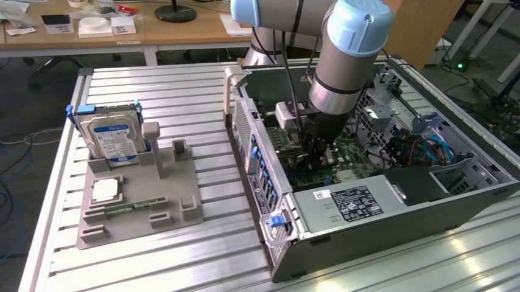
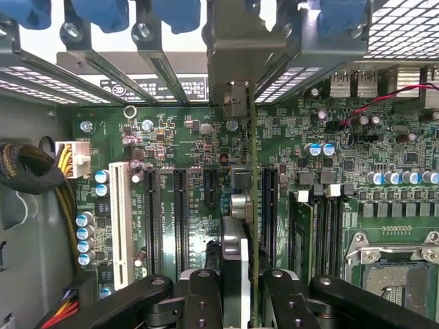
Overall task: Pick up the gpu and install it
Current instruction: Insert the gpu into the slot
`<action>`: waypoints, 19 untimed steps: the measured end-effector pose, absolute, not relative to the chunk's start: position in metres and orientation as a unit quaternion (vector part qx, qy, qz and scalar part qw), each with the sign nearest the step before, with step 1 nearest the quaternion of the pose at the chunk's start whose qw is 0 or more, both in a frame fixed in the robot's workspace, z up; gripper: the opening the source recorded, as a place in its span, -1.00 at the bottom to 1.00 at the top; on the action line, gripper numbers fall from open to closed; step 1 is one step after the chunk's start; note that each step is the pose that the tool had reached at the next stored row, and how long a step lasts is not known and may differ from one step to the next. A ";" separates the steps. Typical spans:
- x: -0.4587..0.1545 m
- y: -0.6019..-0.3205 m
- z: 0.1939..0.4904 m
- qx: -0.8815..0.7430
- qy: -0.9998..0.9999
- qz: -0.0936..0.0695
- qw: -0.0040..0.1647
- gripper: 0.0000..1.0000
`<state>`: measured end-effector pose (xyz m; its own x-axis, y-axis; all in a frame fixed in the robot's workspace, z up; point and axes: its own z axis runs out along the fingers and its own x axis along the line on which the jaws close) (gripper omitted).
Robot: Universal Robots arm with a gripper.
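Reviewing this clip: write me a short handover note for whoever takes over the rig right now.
Hand: shut on the gpu, inside the open computer case, as the exterior view shows.
Gpu: held edge-on above the motherboard, its metal bracket up at the rear slot openings, its edge running along a black expansion slot. Whether it is fully seated cannot be told.
Holder tray: on the table, at the exterior view's left, with the hard drive upright in it and a small silver chip.
Done: gpu picked up and brought into the case.
Left: seat it, then release.
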<state>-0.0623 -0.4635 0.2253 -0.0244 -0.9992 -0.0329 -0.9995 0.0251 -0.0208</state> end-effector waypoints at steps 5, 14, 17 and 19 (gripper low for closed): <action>-0.062 -0.463 0.225 -0.698 0.716 0.004 0.019 -0.44; -0.062 -0.463 0.227 -0.698 0.716 0.004 0.019 -0.44; -0.062 -0.463 0.227 -0.698 0.716 0.004 0.019 -0.44; -0.062 -0.463 0.227 -0.698 0.716 0.004 0.019 -0.44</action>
